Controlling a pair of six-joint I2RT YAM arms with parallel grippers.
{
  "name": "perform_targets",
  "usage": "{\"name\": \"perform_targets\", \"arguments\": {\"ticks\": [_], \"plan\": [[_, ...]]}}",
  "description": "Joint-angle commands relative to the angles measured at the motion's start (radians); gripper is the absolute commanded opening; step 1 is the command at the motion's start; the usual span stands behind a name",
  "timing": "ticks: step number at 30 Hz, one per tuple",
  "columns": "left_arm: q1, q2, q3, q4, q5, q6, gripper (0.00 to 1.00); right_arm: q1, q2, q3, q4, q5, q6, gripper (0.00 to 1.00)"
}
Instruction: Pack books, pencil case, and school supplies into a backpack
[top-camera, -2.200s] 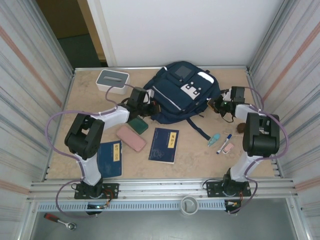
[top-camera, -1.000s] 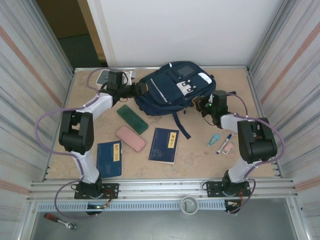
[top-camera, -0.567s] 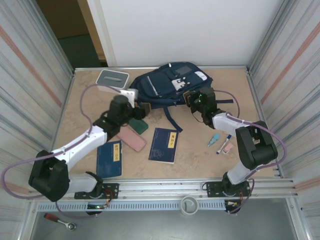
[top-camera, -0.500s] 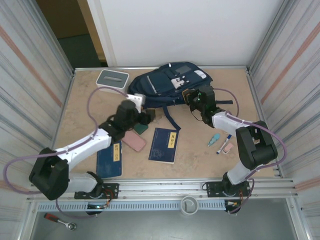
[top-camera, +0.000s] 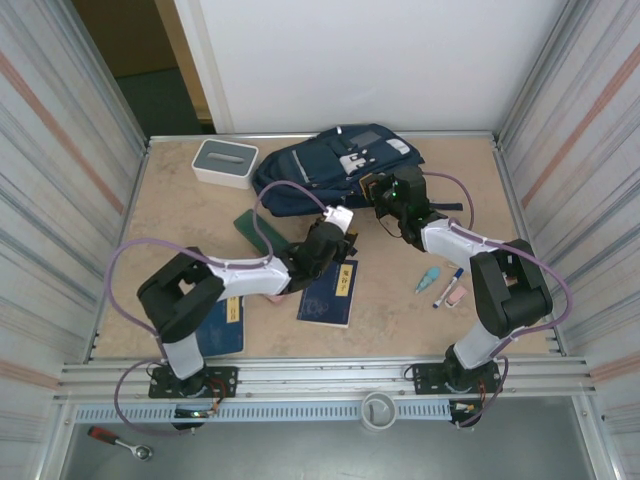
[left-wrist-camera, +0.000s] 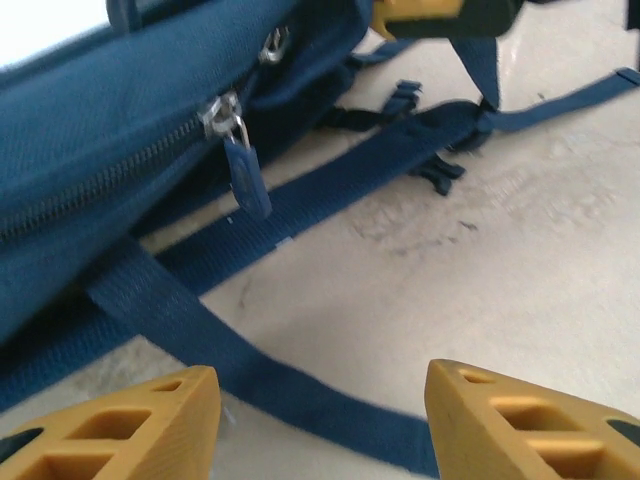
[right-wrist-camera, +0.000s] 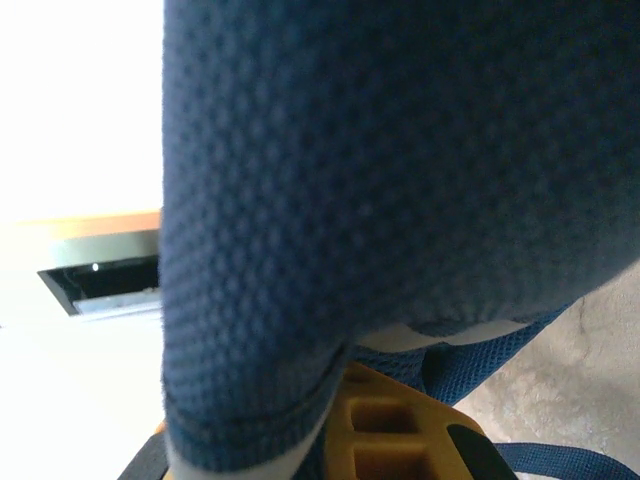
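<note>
The navy backpack (top-camera: 320, 170) lies at the back of the table, its right side lifted. My right gripper (top-camera: 381, 190) is shut on its padded mesh fabric (right-wrist-camera: 400, 150), pinched against a yellow finger (right-wrist-camera: 400, 425). My left gripper (top-camera: 335, 224) hovers open just in front of the bag, and a blue strap (left-wrist-camera: 300, 395) runs along the table between its fingertips (left-wrist-camera: 150, 425). A zipper pull (left-wrist-camera: 246, 185) hangs ahead of it. One book (top-camera: 330, 292) lies partly under the left arm, another (top-camera: 222, 325) near the left base. The teal marker (top-camera: 428, 277) and a pen (top-camera: 447, 287) lie at the right. A dark green pencil case (top-camera: 248, 222) lies left of the bag.
A white box with a grey top (top-camera: 225, 162) stands at the back left. A small pink piece (top-camera: 456, 296) lies beside the pen. More straps and a buckle (left-wrist-camera: 440, 170) trail across the table in front of the bag. Corrugated walls close in both sides.
My left arm swung from the bag's left side round to its front, over the book. The right gripper moved left and back, tipping the backpack up.
</note>
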Motion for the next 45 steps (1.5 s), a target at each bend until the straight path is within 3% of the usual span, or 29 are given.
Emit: {"name": "perform_targets", "arguments": {"ticks": [1, 6, 14, 23, 36, 45], "plan": [[0.001, 0.045, 0.072, 0.115, -0.129, 0.081, 0.54, 0.01, -0.018, 0.059, 0.062, -0.045, 0.017, 0.0], [0.018, 0.119, 0.145, 0.14, -0.203, 0.115, 0.47, 0.008, -0.024, 0.046, 0.063, -0.051, 0.021, 0.0], [0.049, 0.211, 0.265, 0.085, -0.221, 0.105, 0.33, 0.006, -0.035, 0.03, 0.064, -0.062, 0.024, 0.0], [0.083, 0.209, 0.237, 0.107, -0.2, 0.105, 0.0, -0.04, -0.055, 0.011, 0.007, -0.114, -0.034, 0.0], [0.188, -0.007, -0.019, 0.052, 0.008, 0.084, 0.0, -0.213, -0.065, -0.032, -0.144, -0.263, -0.232, 0.0], [0.281, -0.079, -0.072, -0.043, 0.194, 0.034, 0.0, -0.265, 0.015, 0.057, -0.283, -0.371, -0.421, 0.0]]}}
